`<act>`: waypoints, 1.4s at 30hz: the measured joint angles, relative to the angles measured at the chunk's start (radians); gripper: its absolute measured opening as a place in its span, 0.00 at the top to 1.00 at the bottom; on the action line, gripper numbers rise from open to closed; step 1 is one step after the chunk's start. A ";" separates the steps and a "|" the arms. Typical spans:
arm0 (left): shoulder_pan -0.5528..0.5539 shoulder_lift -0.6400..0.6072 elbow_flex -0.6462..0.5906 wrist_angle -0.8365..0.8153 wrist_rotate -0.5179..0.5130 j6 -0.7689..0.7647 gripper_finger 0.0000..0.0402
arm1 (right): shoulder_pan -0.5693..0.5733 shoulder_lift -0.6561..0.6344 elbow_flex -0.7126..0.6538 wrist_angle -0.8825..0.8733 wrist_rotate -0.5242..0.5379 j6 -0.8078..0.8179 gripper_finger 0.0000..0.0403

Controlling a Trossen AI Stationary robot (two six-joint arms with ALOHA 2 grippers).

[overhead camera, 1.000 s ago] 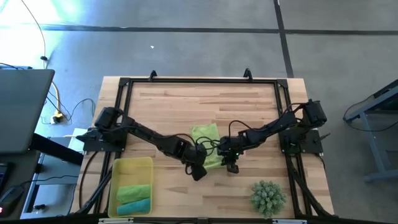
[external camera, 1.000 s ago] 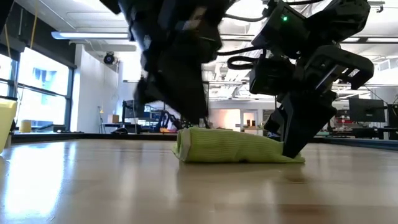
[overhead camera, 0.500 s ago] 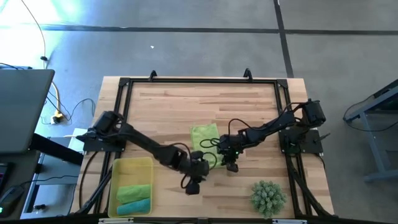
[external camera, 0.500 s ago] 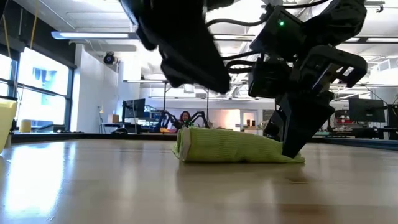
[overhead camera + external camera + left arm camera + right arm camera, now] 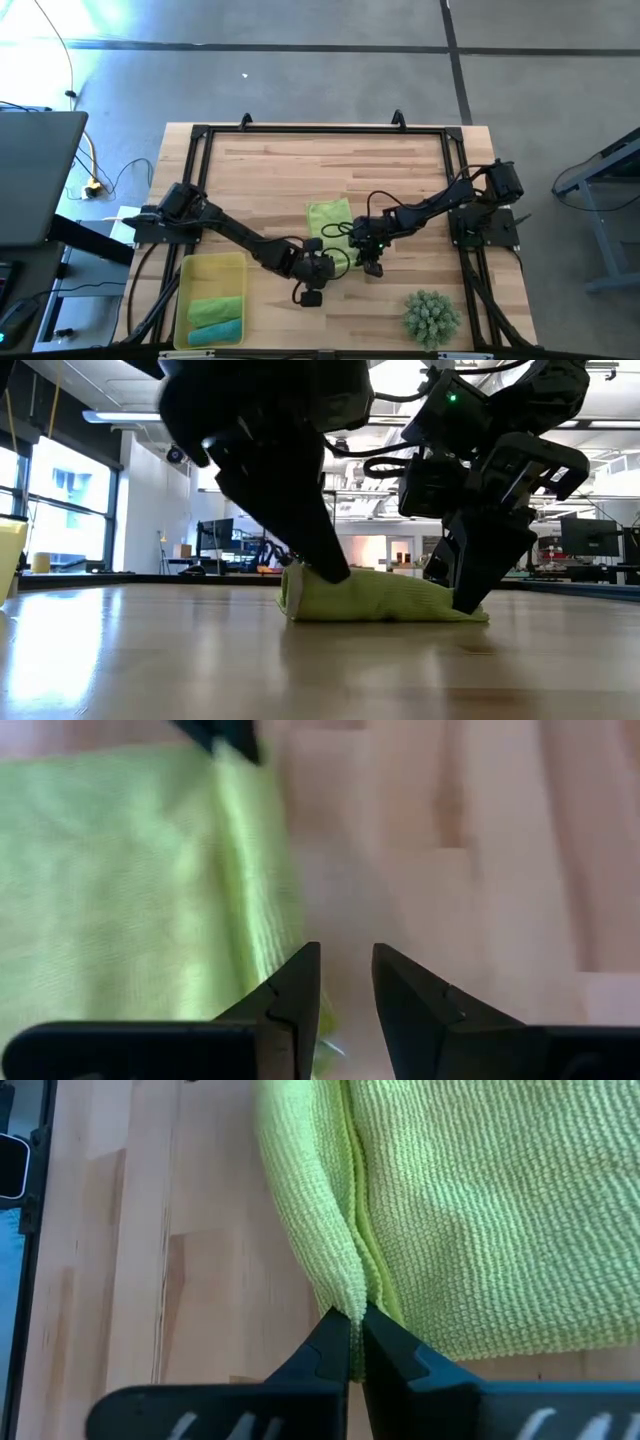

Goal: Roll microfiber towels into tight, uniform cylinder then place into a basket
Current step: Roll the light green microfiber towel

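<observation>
A lime green towel (image 5: pixel 329 217) lies on the table's middle, its near part folded into a low bundle (image 5: pixel 385 598). My right gripper (image 5: pixel 356 1325) is shut on the towel's near right end (image 5: pixel 468 600). My left gripper (image 5: pixel 346 982) is slightly open, low at the towel's near left end (image 5: pixel 330 570); one finger overlaps the towel's edge, and I cannot tell whether it touches. The yellow basket (image 5: pixel 236 262) at the near left holds a rolled green towel (image 5: pixel 215 309) and a teal one (image 5: pixel 219 331). My right gripper pinches a raised fold at the towel's edge (image 5: pixel 352 1290) between its two fingertips. The fingers slant down onto it at the towel's right end (image 5: pixel 462 600). The towel rests on the table, slack.
A spiky green ball plant (image 5: pixel 432 315) stands at the near right. A black frame (image 5: pixel 320 131) runs round the table's far and side edges. The basket's wall (image 5: pixel 10 555) shows at the far left of the low view. Bare wood lies between the towel and the plant.
My left gripper has risen off the towel's left end, moved a little toward the table's near edge, and come down again at the towel's near left end. The towel and my right gripper have kept still.
</observation>
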 joint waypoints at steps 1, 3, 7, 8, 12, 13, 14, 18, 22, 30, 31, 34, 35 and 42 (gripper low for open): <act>0.003 0.001 0.001 -0.008 -0.017 -0.007 0.79 | 0.000 0.000 0.000 0.001 0.000 0.000 1.00; 0.009 0.003 0.001 -0.032 -0.061 -0.022 0.79 | 0.000 0.000 0.000 0.000 0.000 -0.002 1.00; 0.028 0.005 0.001 -0.057 -0.088 -0.025 0.79 | 0.000 0.000 0.000 0.002 -0.001 -0.004 1.00; 0.034 0.005 0.001 -0.067 -0.086 -0.027 0.79 | 0.000 0.000 0.000 0.002 -0.001 -0.004 1.00; 0.053 0.005 0.001 -0.102 -0.083 -0.052 0.79 | 0.000 0.000 0.000 0.003 -0.002 -0.008 0.99; 0.056 0.005 0.001 -0.111 -0.083 -0.058 0.79 | 0.000 0.000 0.000 0.003 -0.002 -0.017 0.98; 0.059 0.005 0.001 -0.116 -0.082 -0.063 0.79 | 0.000 0.001 0.000 0.003 -0.003 -0.028 0.97; 0.067 0.005 0.001 -0.129 -0.067 -0.080 0.79 | 0.001 -0.004 0.001 0.004 -0.005 -0.065 0.93; 0.067 0.005 0.001 -0.129 -0.053 -0.080 0.79 | 0.002 -0.044 0.000 -0.024 0.006 -0.113 0.86; 0.067 0.042 0.004 -0.122 -0.050 -0.104 0.79 | 0.004 -0.205 -0.003 -0.101 0.046 -0.190 0.80; 0.067 0.051 0.005 -0.121 -0.050 -0.104 0.79 | 0.008 -0.216 -0.003 -0.106 0.049 -0.191 0.79; 0.067 0.066 0.005 -0.121 -0.046 -0.111 0.79 | 0.027 -0.242 -0.003 -0.112 0.066 -0.233 0.79; 0.067 0.068 0.006 -0.119 -0.044 -0.118 0.79 | 0.037 -0.248 -0.003 -0.120 0.083 -0.253 0.79; 0.067 0.066 0.003 -0.112 -0.035 -0.132 0.79 | 0.123 -0.280 -0.002 -0.136 0.216 -0.430 0.76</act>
